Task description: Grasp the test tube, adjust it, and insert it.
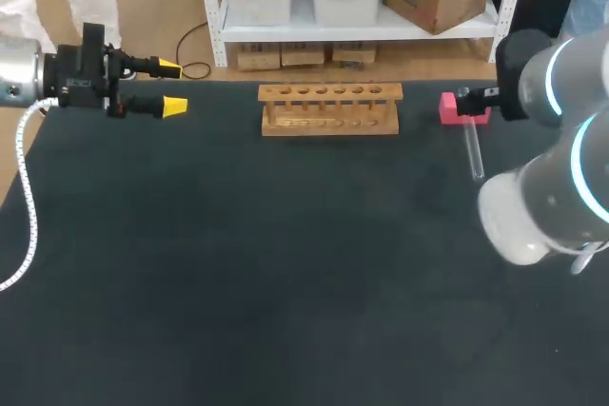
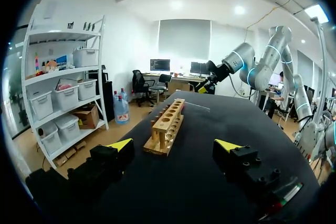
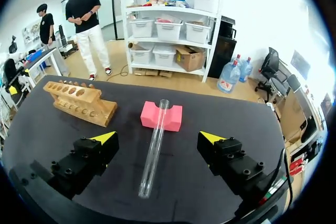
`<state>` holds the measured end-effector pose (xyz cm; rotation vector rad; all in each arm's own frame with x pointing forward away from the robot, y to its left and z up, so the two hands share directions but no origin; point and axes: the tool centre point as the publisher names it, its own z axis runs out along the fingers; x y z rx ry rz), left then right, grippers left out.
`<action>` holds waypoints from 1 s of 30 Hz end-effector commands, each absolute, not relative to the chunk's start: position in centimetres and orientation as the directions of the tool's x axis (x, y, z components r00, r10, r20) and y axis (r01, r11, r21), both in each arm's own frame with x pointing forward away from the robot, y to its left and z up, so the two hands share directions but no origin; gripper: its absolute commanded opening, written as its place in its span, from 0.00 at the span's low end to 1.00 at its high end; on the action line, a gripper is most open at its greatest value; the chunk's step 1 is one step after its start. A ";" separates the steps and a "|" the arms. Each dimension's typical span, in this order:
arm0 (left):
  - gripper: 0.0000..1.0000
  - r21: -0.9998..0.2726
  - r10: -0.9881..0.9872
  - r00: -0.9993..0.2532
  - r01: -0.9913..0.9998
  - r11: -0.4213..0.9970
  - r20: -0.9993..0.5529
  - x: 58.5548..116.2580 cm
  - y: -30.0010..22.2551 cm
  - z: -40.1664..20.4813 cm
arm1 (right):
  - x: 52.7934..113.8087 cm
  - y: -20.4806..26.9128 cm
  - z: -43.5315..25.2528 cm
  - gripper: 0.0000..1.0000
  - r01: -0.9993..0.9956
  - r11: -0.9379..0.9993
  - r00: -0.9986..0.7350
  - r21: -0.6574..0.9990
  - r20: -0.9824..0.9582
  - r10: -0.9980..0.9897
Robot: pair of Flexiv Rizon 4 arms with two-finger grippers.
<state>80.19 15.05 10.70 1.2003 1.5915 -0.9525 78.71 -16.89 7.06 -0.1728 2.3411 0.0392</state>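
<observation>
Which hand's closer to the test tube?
Right. The right hand straddles the test tube, open fingers either side, not touching. The left hand is far off, past the rack.

Pink block [image 3: 173,117] under test tube [image 3: 151,156] end

No text, label, number or sign can be read on the table [image 1: 285,282] or on anything standing on it; a faint pale marking on the black body of the right gripper, seen in the head view, is too small to make out.
</observation>
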 end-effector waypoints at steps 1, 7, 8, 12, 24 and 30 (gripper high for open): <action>1.00 -0.056 0.276 -0.121 0.971 0.232 -0.954 80.2 15.1 10.6 | 78.4 -16.7 5.8 1.00 0.016 0.987 -0.675 -0.163 -0.730 -0.109; 1.00 -0.056 0.276 -0.121 0.971 0.232 -0.954 80.2 15.1 10.6 | 78.7 -16.8 3.9 1.00 -0.007 0.991 -0.675 -0.133 -0.731 -0.103; 1.00 -0.056 0.276 -0.121 0.971 0.232 -0.954 80.2 15.1 10.6 | 78.8 -16.9 3.7 1.00 -0.009 0.992 -0.675 -0.129 -0.731 -0.102; 1.00 -0.056 0.276 -0.121 0.971 0.232 -0.954 80.2 15.1 10.6 | 79.0 -16.7 2.9 1.00 -0.036 0.993 -0.676 -0.114 -0.729 -0.108; 1.00 -0.056 0.276 -0.121 0.971 0.232 -0.954 80.2 15.1 10.6 | 80.1 -16.7 0.7 1.00 -0.134 0.991 -0.683 -0.029 -0.721 -0.113; 1.00 -0.056 0.276 -0.121 0.971 0.232 -0.954 80.2 15.1 10.6 | 80.4 -16.7 -0.1 1.00 -0.161 0.987 -0.699 -0.017 -0.704 -0.126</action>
